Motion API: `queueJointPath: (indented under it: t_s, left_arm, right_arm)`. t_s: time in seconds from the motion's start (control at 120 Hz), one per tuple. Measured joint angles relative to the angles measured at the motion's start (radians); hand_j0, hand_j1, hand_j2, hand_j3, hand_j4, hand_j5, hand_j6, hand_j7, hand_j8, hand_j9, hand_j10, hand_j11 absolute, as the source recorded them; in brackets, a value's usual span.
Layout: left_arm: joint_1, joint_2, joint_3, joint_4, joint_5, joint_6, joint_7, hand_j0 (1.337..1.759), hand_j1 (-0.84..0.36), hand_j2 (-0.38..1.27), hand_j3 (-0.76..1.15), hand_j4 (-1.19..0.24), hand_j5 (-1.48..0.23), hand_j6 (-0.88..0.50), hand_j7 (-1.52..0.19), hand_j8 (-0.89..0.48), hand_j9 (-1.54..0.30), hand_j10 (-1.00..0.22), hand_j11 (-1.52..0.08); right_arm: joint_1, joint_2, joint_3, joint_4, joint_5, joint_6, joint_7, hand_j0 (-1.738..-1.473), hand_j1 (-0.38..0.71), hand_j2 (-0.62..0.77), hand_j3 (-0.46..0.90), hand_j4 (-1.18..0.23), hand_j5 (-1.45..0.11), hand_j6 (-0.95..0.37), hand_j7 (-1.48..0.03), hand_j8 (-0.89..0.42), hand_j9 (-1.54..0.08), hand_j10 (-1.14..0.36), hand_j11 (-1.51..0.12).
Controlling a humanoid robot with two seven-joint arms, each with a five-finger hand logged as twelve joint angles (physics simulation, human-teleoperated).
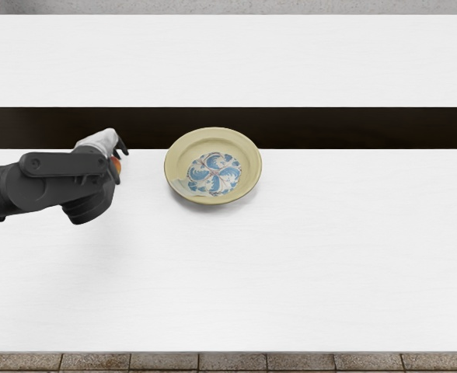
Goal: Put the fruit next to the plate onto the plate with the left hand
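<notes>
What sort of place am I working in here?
Likely a bare simulated test bench, not a kitchen: a plain white table, a single patterned plate, and stone floor tiles along the bottom edge.

Mostly hidden behind the dark grey, white-backed left hand (96, 167): a small orange fruit (116, 165), seen only as a sliver, kind too small to tell. Gripped or merely covered: unclear. Cut off by the left edge: the black forearm (3, 190). Cropped at both sides: the white flat desk (291, 256).

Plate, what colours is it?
The plate is pale yellow with blue swirls inside; head view.
</notes>
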Motion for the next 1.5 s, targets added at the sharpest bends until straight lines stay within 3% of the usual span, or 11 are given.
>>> queueJointPath:
  t_s: [0.15,0.233,0.425,0.583,0.758,0.908,0.925,1.15,1.5]
  left_arm:
    - [-0.002,0.002,0.0,-0.002,0.0,-0.005,0.0,1.653,-0.29,0.06,0.24,-0.53,-0.69,-0.54,-0.68,-0.52,-0.7,-0.53,-0.69]
    - [-0.002,0.002,0.006,-0.005,0.002,-0.006,0.0,1.639,-0.33,0.06,0.36,-0.58,-0.75,-0.57,-0.75,-0.47,-0.76,-0.58,-0.76]
    - [-0.003,0.002,0.013,-0.007,0.001,-0.01,0.003,1.611,-0.36,0.02,0.49,-0.69,-0.93,-0.47,-0.93,-0.37,-0.94,-0.49,-0.94]
    - [-0.022,0.012,0.014,-0.007,-0.002,-0.043,0.003,1.629,-0.36,0.24,0.24,-0.77,-1.07,-0.51,-1.06,-0.36,-1.06,-0.5,-1.06]
    - [-0.071,0.014,0.006,-0.008,-0.023,-0.111,0.002,1.641,-0.35,0.53,0.1,-0.81,-1.14,-0.62,-1.12,-0.45,-1.11,-0.56,-1.12]
    - [-0.115,0.014,0.004,-0.011,-0.073,-0.178,0.001,1.643,-0.37,0.56,0.05,-0.82,-1.2,-0.6,-1.17,-0.41,-1.14,-0.53,-1.15]
    - [-0.124,0.015,0.003,-0.012,-0.079,-0.184,0.001,1.643,-0.36,0.56,0.05,-0.82,-1.19,-0.6,-1.16,-0.45,-1.15,-0.53,-1.15]
    - [-0.205,0.034,-0.002,-0.015,-0.156,-0.295,0.0,1.647,-0.42,0.74,0.01,-0.83,-1.21,-0.61,-1.18,-0.43,-1.16,-0.52,-1.17]
    - [-0.357,0.025,-0.001,-0.017,-0.302,-0.48,-0.001,1.652,-0.31,0.58,0.0,-0.85,-1.18,-0.72,-1.18,-0.5,-1.17,-0.57,-1.17]
  right_arm:
    - [0.0,0.0,0.0,0.0,0.0,0.0,0.0,-1.658,-0.31,-0.01,0.0,-0.04,-0.05,-0.04,-0.05,-0.04,-0.05,-0.04,-0.05]
    - [0.0,0.0,0.0,0.0,0.0,0.0,0.0,-1.658,-0.31,-0.01,0.0,-0.04,-0.05,-0.04,-0.05,-0.04,-0.05,-0.04,-0.05]
    - [0.0,0.0,0.0,0.0,0.0,0.0,0.0,-1.658,-0.31,-0.01,0.0,-0.04,-0.05,-0.04,-0.05,-0.04,-0.05,-0.04,-0.05]
    - [0.0,0.0,0.0,0.0,0.0,0.0,0.0,-1.658,-0.31,-0.01,0.0,-0.04,-0.05,-0.04,-0.05,-0.04,-0.05,-0.04,-0.05]
    - [0.001,0.0,0.0,0.0,0.0,0.0,0.0,-1.658,-0.31,-0.01,0.0,-0.04,-0.05,-0.04,-0.05,-0.04,-0.05,-0.04,-0.05]
    - [0.001,0.0,0.0,0.0,0.0,0.0,0.0,-1.658,-0.31,-0.01,0.0,-0.04,-0.05,-0.04,-0.05,-0.04,-0.05,-0.04,-0.05]
    - [0.001,0.0,0.0,0.0,0.0,0.0,0.0,-1.658,-0.31,-0.01,0.0,-0.04,-0.05,-0.04,-0.05,-0.04,-0.05,-0.04,-0.05]
    - [0.002,0.0,0.001,0.0,0.0,0.0,0.001,-1.658,-0.31,-0.01,0.0,-0.04,-0.05,-0.04,-0.05,-0.04,-0.05,-0.04,-0.05]
    - [0.002,0.0,0.001,0.0,0.0,0.001,0.001,-1.658,-0.31,-0.01,0.0,-0.04,-0.05,-0.04,-0.05,-0.04,-0.05,-0.04,-0.05]
